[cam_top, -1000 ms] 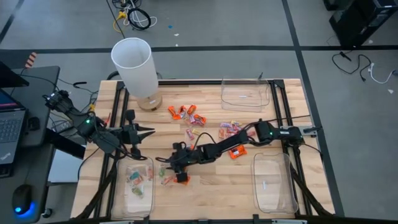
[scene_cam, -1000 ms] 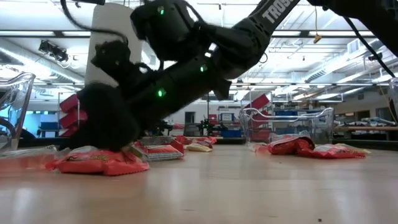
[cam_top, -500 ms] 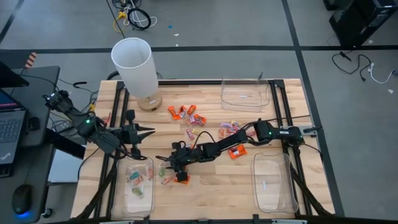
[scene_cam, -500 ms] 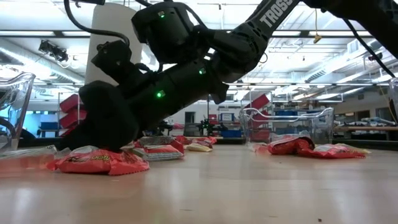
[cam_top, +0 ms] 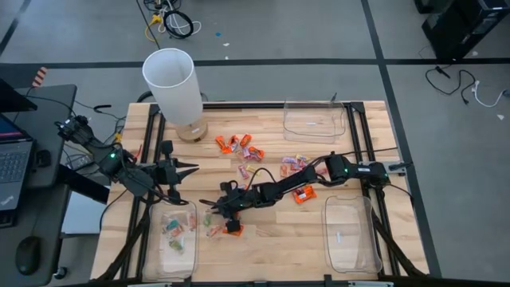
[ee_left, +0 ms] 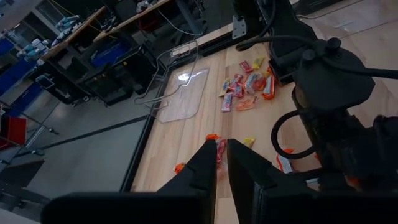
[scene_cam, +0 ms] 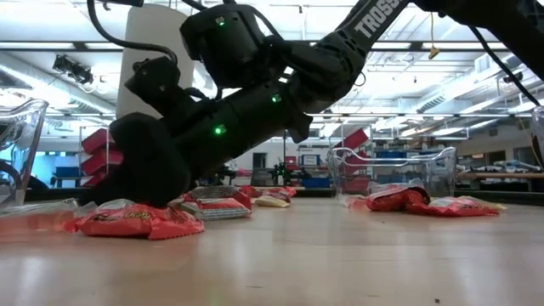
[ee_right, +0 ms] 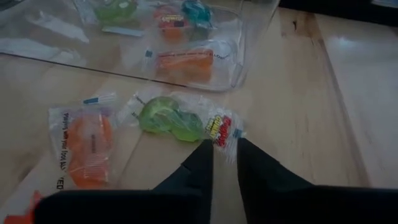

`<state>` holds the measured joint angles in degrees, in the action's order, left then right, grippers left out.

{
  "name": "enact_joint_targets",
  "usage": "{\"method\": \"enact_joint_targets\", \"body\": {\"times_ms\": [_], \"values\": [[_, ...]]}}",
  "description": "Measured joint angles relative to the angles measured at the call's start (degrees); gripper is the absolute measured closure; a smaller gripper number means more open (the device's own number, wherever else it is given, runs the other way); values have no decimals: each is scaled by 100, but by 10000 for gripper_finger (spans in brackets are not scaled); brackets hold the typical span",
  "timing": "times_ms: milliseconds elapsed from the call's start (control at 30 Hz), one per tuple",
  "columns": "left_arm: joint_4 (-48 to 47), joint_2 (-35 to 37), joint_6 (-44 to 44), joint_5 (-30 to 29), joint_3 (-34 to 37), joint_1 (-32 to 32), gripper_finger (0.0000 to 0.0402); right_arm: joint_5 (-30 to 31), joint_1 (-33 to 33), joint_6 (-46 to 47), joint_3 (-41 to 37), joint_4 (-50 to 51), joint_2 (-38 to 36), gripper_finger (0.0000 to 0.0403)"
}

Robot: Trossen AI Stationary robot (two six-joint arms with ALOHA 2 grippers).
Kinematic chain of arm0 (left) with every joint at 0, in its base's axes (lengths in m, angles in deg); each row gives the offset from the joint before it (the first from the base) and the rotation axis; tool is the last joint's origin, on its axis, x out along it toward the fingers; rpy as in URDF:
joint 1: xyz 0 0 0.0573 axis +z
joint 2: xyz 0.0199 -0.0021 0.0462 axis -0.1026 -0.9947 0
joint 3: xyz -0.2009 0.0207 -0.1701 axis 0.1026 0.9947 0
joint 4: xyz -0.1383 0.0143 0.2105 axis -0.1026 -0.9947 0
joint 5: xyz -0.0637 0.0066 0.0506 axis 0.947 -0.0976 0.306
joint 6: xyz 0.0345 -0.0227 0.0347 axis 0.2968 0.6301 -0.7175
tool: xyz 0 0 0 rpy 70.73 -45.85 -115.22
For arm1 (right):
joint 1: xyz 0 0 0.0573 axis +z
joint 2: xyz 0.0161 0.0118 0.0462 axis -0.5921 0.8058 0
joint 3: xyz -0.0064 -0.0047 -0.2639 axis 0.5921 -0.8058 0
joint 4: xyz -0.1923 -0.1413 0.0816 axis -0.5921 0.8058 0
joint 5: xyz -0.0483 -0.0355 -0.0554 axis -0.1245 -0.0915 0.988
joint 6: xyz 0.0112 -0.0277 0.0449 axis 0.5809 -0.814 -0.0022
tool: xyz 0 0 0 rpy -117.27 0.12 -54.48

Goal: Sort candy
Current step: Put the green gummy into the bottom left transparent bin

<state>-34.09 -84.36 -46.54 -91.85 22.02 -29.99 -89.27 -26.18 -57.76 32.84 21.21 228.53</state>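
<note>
Candy lies loose on the wooden table: a cluster mid-table [cam_top: 239, 146], more to its right [cam_top: 293, 163], one orange piece [cam_top: 303, 194]. A green candy [ee_right: 168, 118] in a clear wrapper lies beside the near-left clear tray [cam_top: 177, 239], next to an orange candy [ee_right: 87, 146]. My right gripper [cam_top: 212, 208] reaches across to it and is closing on its wrapper. My left gripper [cam_top: 191, 168] hovers shut and empty above the table's left side. My right gripper is closing on the printed end of the green candy's wrapper [ee_right: 224, 134] with its two fingertips [ee_right: 205, 155]. The fingers slant down from the table's right. The candy lies flat on the table, its green body beyond the fingertips.
The near-left tray [ee_right: 236, 56] holds several candies. Two more clear trays stand at the far right [cam_top: 315, 119] and near right [cam_top: 351, 235]. A tall white cylinder [cam_top: 171, 84] stands at the far left. An orange candy [cam_top: 232, 228] lies under the right arm.
My right gripper's fingers have drawn closer together beside the near-left tray, closing on the green candy's wrapper; the arm has kept its place.
</note>
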Motion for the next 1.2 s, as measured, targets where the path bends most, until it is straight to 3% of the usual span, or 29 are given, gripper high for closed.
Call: {"method": "enact_joint_targets", "body": {"times_ms": [167,500,700,800,1033,1200], "values": [[0,0,0,0,0,0,360,-63,-11,-73,0,66,30,398],[2,0,15,0,0,0,360,199,17,-398,-2,142,-83,403],[-9,0,39,0,0,-2,360,883,69,-621,-7,921,-440,403],[-15,0,39,0,0,0,360,817,70,-658,-7,1046,-565,403],[22,0,42,0,0,0,360,462,105,-187,2,-180,-291,403],[37,-4,44,0,0,0,360,479,108,-73,-1,-399,-250,403]]}}
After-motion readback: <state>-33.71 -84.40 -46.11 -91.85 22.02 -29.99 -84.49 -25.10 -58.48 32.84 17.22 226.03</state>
